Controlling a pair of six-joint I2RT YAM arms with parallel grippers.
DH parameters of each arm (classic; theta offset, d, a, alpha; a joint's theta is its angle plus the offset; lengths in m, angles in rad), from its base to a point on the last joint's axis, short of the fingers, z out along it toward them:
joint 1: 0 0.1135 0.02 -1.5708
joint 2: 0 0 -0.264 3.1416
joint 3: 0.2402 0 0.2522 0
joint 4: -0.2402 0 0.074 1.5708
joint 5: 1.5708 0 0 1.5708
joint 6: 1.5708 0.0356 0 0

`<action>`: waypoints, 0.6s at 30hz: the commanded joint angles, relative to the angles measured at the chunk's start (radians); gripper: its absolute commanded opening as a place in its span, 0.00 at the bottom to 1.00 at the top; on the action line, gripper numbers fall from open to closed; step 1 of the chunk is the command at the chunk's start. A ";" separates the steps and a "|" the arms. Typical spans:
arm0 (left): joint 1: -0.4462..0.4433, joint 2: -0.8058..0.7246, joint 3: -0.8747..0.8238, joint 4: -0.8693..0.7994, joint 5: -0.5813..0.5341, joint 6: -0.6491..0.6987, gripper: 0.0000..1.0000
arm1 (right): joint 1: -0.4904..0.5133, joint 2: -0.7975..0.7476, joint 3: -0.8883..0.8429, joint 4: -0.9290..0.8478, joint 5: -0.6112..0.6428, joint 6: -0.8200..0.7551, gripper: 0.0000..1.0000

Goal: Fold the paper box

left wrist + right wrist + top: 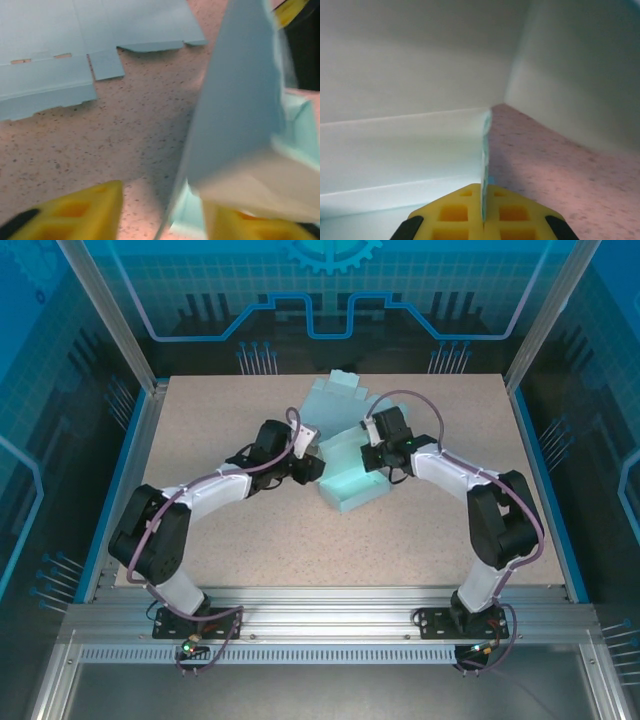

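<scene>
A pale blue, half-folded paper box (352,483) sits mid-way across the speckled beige table (250,540). The right gripper (483,195) is clamped on the edge of an upright panel (484,150) of the box. The left gripper (162,207) has its yellow fingers (75,212) spread apart either side of a raised flap (235,100), not squeezing it.

Black-and-white arms (215,488), yellow pincer pads (452,212)

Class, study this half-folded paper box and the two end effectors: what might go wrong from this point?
1. The right end effector is pinched on a thin wall of the paper box. A sideways pull could tear or crease it.
2. The left end effector stands open with a raised flap beside one finger. Ungripped, that flap may fall back.
</scene>
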 commanded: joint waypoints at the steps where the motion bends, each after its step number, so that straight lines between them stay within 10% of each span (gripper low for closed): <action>1: 0.003 -0.075 -0.030 0.018 -0.009 0.053 0.59 | 0.043 -0.024 -0.019 0.008 -0.064 -0.006 0.00; 18: 0.167 -0.169 -0.187 0.053 0.164 0.141 0.62 | 0.042 -0.049 -0.026 -0.004 -0.063 0.003 0.00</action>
